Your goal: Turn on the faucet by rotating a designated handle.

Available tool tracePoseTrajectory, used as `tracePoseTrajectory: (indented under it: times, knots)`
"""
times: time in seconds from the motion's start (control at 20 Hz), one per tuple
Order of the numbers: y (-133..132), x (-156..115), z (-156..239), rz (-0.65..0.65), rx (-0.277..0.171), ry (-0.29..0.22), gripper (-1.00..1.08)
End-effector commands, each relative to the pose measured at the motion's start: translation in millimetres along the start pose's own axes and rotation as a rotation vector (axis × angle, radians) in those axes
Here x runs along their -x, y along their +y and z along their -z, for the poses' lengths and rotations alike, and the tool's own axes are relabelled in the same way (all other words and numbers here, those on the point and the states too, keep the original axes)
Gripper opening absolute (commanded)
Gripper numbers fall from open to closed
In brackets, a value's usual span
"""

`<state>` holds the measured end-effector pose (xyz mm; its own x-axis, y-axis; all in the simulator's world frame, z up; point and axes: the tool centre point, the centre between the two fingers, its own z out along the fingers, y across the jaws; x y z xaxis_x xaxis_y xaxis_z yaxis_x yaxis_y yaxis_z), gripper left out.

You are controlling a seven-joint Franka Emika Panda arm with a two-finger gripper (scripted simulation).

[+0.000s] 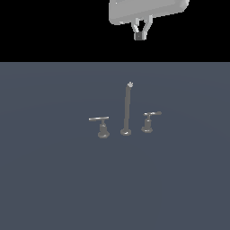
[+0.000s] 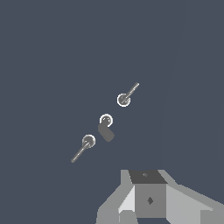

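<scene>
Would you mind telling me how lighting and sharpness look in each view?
Exterior view: flat, even light, no cast shadows or glare, black band above the floor; the faucet is small and coarse-edged. Wrist view: equally flat, the hand sharp.

Flat slate-blue floor [image 1: 49, 179] carries faucet [image 1: 126, 112]: spout between handle [image 1: 149, 121] and T-bar handle [image 1: 101, 126].

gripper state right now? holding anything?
Gripper: high above the faucet, touching nothing and holding nothing; whether the jaws are open or shut cannot be told.
</scene>
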<state>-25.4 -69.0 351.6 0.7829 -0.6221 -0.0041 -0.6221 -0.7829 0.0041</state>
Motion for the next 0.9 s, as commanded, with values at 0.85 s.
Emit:
tracePoseTrajectory:
  times: [0.85]
  knots:
    - [-3.0, -113.3, -180.4, -0.501, -0.005, 0.001, -1.0]
